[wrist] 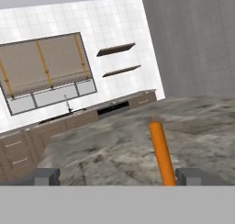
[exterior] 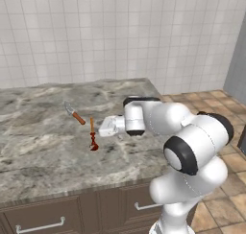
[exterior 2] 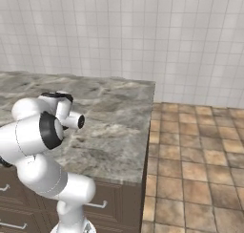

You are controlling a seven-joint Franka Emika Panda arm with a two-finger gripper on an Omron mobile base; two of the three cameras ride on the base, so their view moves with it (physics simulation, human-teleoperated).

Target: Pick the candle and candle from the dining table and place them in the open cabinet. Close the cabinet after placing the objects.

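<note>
Wide-open claw (wrist: 112,176) (holding nothing) faces the upright orange taper candle (wrist: 161,152) on the marble table (exterior: 33,146); a knife (exterior: 73,113) lies near that candle.

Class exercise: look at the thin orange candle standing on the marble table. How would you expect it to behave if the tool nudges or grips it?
The orange candle stands tall and thin on a small dark red base, so a sideways nudge would probably tip it. Once down, its round shaft would likely roll across the dining table. It looks stiff, perhaps brittle if squeezed hard by the open tool.
</note>
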